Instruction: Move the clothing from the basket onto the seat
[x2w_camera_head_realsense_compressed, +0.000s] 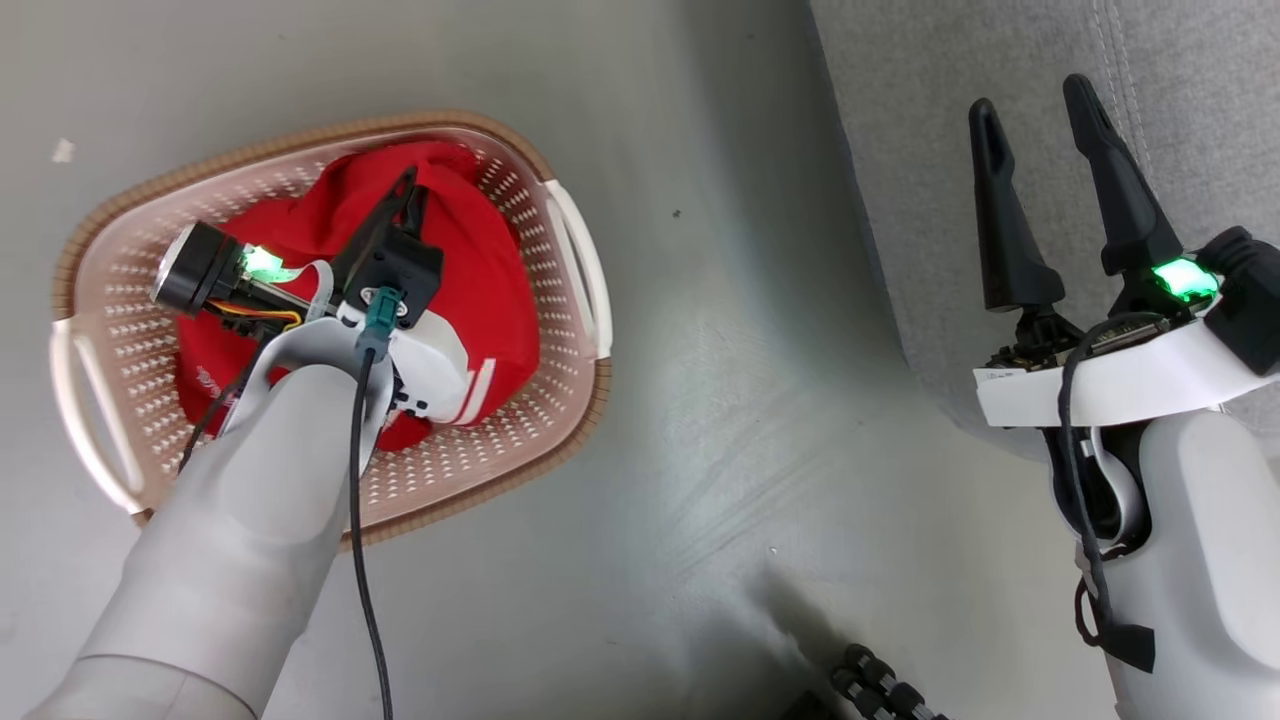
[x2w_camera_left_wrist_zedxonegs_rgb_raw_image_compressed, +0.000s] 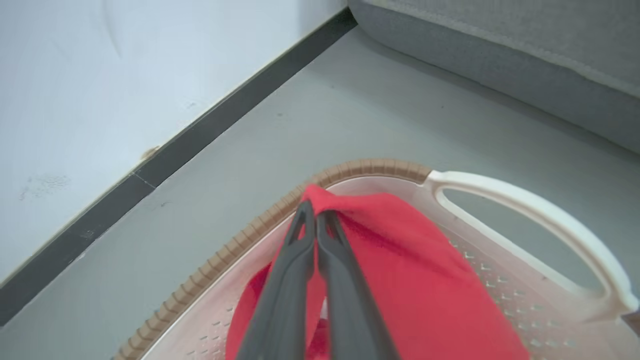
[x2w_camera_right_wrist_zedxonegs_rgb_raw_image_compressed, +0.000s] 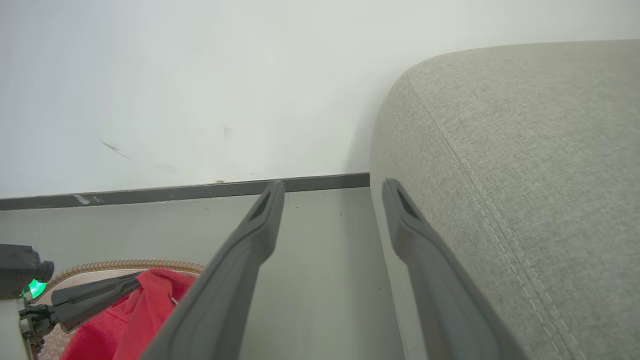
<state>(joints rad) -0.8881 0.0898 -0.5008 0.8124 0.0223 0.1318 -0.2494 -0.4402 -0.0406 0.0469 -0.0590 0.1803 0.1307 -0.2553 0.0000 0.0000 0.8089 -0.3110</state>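
The clothing (x2w_camera_head_realsense_compressed: 490, 300) is seen bunched inside the basket (x2w_camera_head_realsense_compressed: 130, 300), which is set on the grey floor (x2w_camera_head_realsense_compressed: 720, 400) near the seat (x2w_camera_head_realsense_compressed: 1000, 60). A raised fold of the red fabric is pinched between the 2 pressed-together fingers of the left gripper (x2w_camera_left_wrist_zedxonegs_rgb_raw_image_compressed: 315, 212). The right gripper (x2w_camera_head_realsense_compressed: 1030, 95) is held spread wide at the seat's edge.

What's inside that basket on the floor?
Red clothing with white trim lies in the basket; the left hand is shut on a fold near the rim. The cloth and arm cover most of the bottom, so anything beneath is hidden.
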